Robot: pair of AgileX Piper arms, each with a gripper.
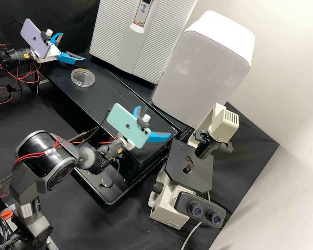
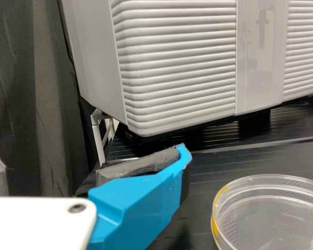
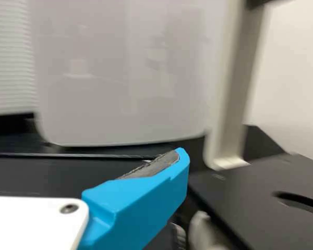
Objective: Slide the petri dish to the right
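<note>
ribbed white machine (image 1: 139, 34) stands at the back of the black bench (image 1: 107, 95). smooth white box (image 1: 201, 66) to its right, over the bench's right end. microscope (image 1: 191, 173) just off that end, lower down.

petri dish (image 1: 82, 77) lies flat on the left part of the bench, in front of the ribbed machine, clear with a yellowish rim.

left gripper (image 1: 73, 46) hangs above the bench's left edge, near the dish but not touching it, fingers spread, nothing held.

right gripper (image 1: 155, 120) over the bench's right front corner, well apart from the dish, fingers spread, nothing held.
</note>
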